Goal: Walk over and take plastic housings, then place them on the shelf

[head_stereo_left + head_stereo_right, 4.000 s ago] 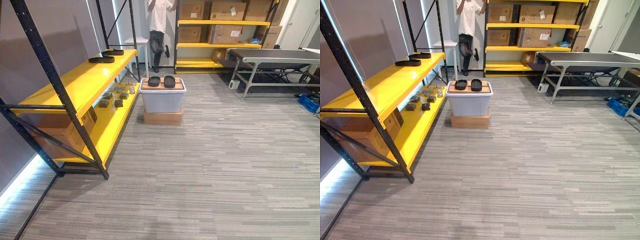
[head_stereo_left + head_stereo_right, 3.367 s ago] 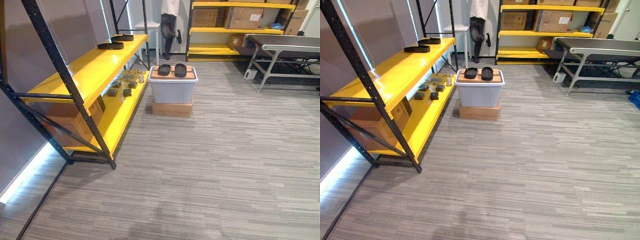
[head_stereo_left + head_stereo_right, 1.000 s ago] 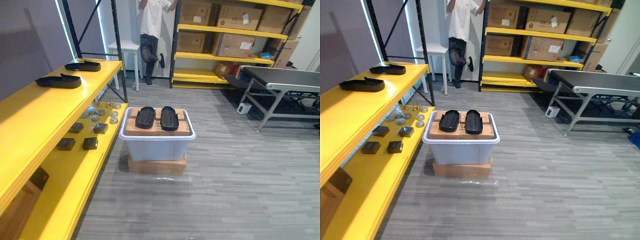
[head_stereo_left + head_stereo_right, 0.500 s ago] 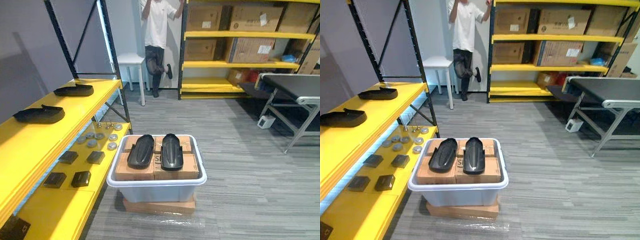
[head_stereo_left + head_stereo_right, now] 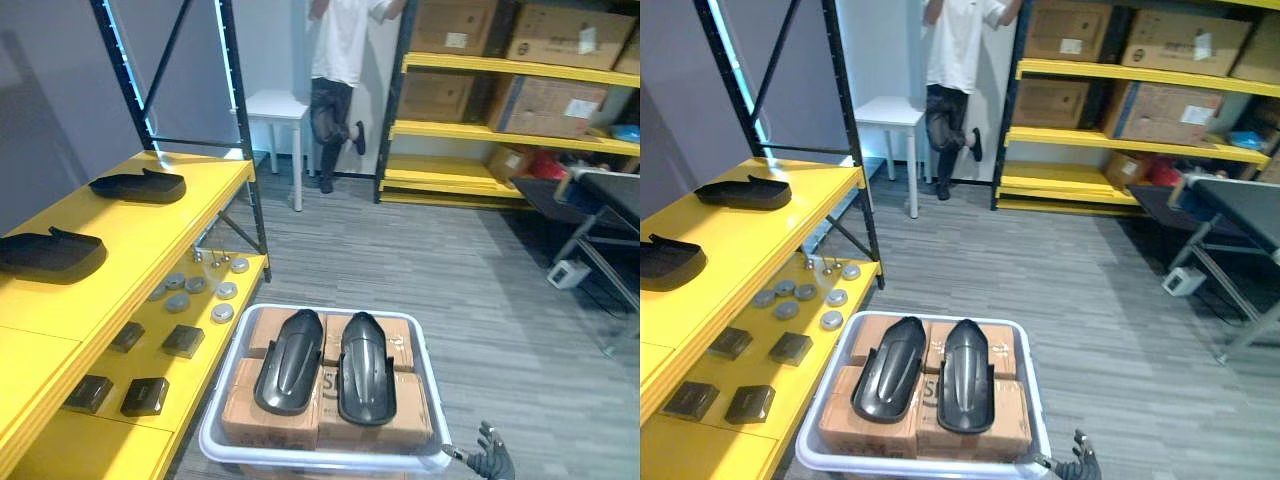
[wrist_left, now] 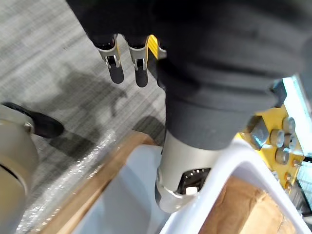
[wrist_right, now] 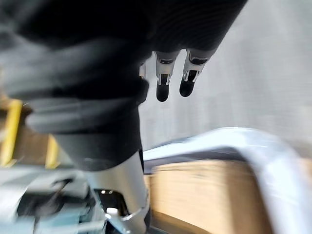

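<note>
Two black plastic housings lie side by side, the left one (image 5: 290, 362) and the right one (image 5: 366, 368), on cardboard boxes (image 5: 270, 415) inside a white bin (image 5: 222, 425) just in front of me. Two more black housings, the farther (image 5: 138, 186) and the nearer (image 5: 50, 254), rest on the top yellow shelf (image 5: 150, 235) to my left. My right hand (image 5: 490, 463) hangs by the bin's near right corner, fingers (image 7: 173, 78) relaxed and holding nothing. My left hand (image 6: 116, 68) hangs over the floor beside the bin's rim (image 6: 234, 161), fingers straight and bare.
Small dark blocks (image 5: 145, 395) and round metal parts (image 5: 190, 290) lie on the lower yellow shelf. A person (image 5: 340, 60) stands at the back beside a white table (image 5: 278, 105). Yellow racks with cardboard boxes (image 5: 520, 60) line the back wall. A grey table (image 5: 610, 190) stands at the right.
The camera has come closer to the bin, which now sits at the bottom of the view. My right hand has come into sight beside it. The housings have not moved.
</note>
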You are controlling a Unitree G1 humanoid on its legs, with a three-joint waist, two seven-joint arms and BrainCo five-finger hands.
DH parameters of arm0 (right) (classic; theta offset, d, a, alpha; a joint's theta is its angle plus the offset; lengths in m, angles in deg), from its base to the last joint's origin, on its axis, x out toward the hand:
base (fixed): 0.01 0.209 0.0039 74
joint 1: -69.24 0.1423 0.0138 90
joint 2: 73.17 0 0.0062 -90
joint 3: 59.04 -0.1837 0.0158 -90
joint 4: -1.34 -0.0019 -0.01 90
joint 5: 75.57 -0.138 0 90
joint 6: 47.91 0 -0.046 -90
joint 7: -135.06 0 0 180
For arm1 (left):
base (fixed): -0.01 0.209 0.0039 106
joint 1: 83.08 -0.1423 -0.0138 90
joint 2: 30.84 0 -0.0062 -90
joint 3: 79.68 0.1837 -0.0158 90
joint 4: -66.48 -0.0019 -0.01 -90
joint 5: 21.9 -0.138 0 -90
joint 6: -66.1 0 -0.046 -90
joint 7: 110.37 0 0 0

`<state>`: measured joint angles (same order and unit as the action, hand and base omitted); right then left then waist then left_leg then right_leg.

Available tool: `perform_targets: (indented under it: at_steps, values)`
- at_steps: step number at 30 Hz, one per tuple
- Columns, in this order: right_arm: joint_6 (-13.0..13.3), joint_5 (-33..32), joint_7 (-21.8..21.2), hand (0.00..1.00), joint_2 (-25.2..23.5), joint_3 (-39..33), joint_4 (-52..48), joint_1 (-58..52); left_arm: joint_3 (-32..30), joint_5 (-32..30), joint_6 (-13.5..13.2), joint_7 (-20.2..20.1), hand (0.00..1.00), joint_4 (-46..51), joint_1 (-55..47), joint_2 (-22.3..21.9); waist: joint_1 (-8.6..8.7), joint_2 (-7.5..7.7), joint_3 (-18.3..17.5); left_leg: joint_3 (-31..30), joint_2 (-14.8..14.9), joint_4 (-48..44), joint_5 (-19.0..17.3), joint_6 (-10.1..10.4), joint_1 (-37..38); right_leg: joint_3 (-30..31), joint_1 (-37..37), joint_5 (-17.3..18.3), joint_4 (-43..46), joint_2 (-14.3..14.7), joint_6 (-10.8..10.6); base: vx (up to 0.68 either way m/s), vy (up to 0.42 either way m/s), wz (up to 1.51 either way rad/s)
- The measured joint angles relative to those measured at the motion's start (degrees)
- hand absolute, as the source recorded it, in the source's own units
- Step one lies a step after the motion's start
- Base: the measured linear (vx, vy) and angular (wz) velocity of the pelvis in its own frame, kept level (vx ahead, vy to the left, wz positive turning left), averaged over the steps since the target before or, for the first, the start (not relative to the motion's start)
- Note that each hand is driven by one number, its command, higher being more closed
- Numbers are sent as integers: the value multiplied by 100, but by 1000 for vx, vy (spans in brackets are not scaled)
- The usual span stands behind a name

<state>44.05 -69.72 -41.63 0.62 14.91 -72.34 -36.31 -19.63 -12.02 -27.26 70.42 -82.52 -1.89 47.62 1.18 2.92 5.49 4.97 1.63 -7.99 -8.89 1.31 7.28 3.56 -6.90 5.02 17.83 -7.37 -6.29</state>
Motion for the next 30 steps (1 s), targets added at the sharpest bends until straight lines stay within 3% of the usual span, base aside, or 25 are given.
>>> perform_targets:
  at_steps: [2,5,8,12,16,21,30]
  values:
    - [80,254,23,0,170,264,-350,36,6,-9,-3,20,0,-31,-52,-165,-15,-186,-49,-28,263,138,-52,108,-45,-133,107,-99,-487,251,138,340,-256,2]
    - [154,436,85,0,312,430,-477,405,192,-77,-7,41,0,-69,-6,-172,-8,-236,91,-80,389,233,-4,193,-206,-251,79,-222,-793,373,203,150,-123,7]
    - [160,579,287,0,440,459,-469,886,445,-125,-18,129,0,-69,82,-175,-82,-310,300,-180,344,157,2,193,-428,-306,108,-421,-1161,323,177,22,16,12]
    - [146,723,813,0,451,492,-472,1580,679,-219,-47,273,0,-45,401,-158,-227,-433,835,-410,180,-253,3,190,-900,-502,92,-635,-1454,118,133,-66,54,26]
    - [110,802,1271,0,376,492,-472,2200,868,-216,-51,409,0,82,474,-155,-342,-456,1187,-527,128,-438,1,186,-1286,-582,-159,-736,-1457,85,142,-97,37,19]
    - [-160,810,1812,0,376,361,-422,2795,1176,-143,-55,529,0,208,601,-178,-479,-541,1605,-579,124,-693,-21,151,-1786,-584,-551,-891,-1404,89,160,-124,32,2]
    - [-541,917,2141,0,759,218,546,4188,1577,248,-211,648,0,380,1101,-178,-521,-747,1988,-590,165,-1488,-128,94,-2823,-543,-1521,-909,-767,112,173,-133,19,-1]
